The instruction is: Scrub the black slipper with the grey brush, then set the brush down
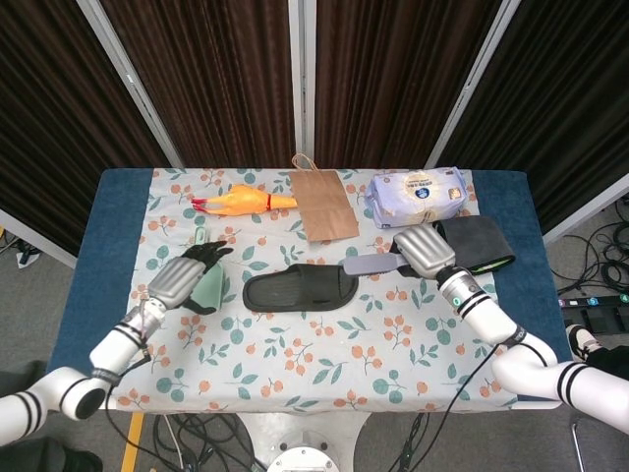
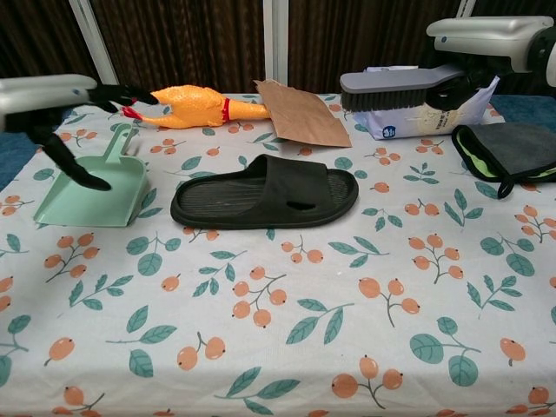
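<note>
The black slipper (image 1: 300,288) (image 2: 265,195) lies flat in the middle of the floral cloth, toe end to the right. My right hand (image 1: 426,253) (image 2: 491,39) grips the handle of the grey brush (image 1: 371,264) (image 2: 400,89), holding it in the air, bristles down, just above and right of the slipper's toe end. My left hand (image 1: 185,277) (image 2: 54,100) hovers over the mint green dustpan (image 1: 210,291) (image 2: 91,189) to the left of the slipper, fingers apart, holding nothing.
A rubber chicken (image 1: 241,201), a brown paper bag (image 1: 323,205) and a pack of wipes (image 1: 418,196) lie along the far side. A dark folded cloth with a green edge (image 1: 477,243) sits at the right, behind the brush hand.
</note>
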